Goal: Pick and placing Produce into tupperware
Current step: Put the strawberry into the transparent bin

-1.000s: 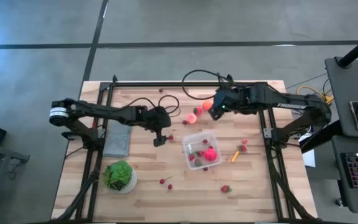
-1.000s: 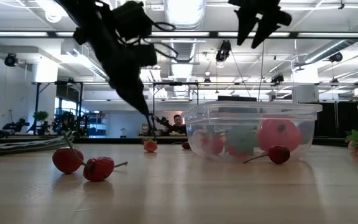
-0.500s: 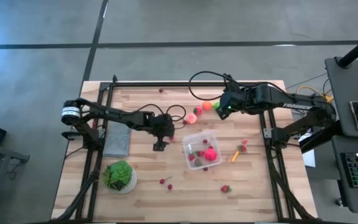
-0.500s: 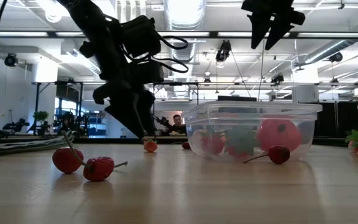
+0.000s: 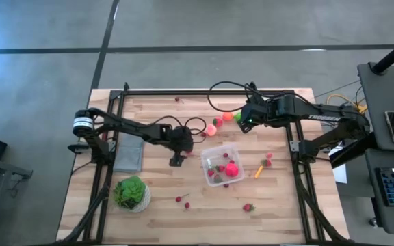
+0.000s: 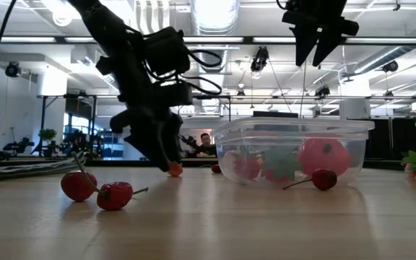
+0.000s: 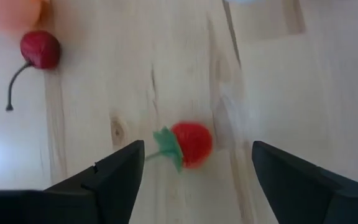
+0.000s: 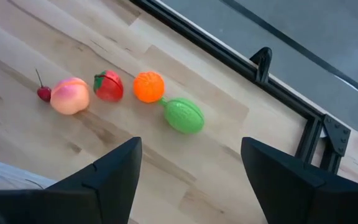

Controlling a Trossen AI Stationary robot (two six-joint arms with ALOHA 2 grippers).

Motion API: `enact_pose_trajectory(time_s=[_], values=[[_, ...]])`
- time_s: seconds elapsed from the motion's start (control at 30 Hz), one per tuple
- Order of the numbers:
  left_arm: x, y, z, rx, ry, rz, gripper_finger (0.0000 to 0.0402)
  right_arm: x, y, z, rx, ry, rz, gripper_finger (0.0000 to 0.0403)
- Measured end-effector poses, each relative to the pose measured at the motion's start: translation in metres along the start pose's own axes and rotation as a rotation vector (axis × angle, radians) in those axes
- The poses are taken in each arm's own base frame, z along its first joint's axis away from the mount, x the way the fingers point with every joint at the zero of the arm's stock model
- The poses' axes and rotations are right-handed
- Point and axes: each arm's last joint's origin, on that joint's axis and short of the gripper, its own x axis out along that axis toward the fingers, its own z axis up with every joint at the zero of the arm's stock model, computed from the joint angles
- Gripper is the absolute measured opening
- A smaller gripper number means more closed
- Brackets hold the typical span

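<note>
Now the left tool (image 7: 191, 180), released, hangs over a strawberry (image 7: 190, 144); right tool (image 8: 188, 180) released.

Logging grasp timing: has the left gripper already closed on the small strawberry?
No. The left gripper is open, and the small strawberry lies untouched between its fingers.

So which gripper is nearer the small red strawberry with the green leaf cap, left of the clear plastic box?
Left. The left gripper hangs open right over the small red strawberry, fingers either side. The right gripper is open farther off, above the row of toy fruit beyond the clear plastic box.
</note>
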Motion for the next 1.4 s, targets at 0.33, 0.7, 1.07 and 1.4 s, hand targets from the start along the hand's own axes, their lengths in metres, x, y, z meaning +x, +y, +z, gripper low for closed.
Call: enact_pose_trajectory(time_s=[0.33,0.7,1.07,1.4], values=[[0.0094,0.0012,0.0012,-0.004,0.023,0.015,0.023,-0.0002,-0.0002,-0.0001,0.003,0.001,0.001,0.0269],[0.0049,0.0021,0.0028,-0.005,0.013,0.032,0.0157,0.0002,0.0003,0.0001,0.003,0.001,0.001,0.027],[0.0053,0.0011,0.0019,-0.007,0.01,0.01,0.0138,0.0003,0.0005,0.0002,0.004,-0.001,0.002,0.027],[0.0074,0.0004,-0.0005,-0.008,0.02,0.005,0.0138,0.0004,0.0009,0.0006,0.007,-0.004,0.005,0.027]])
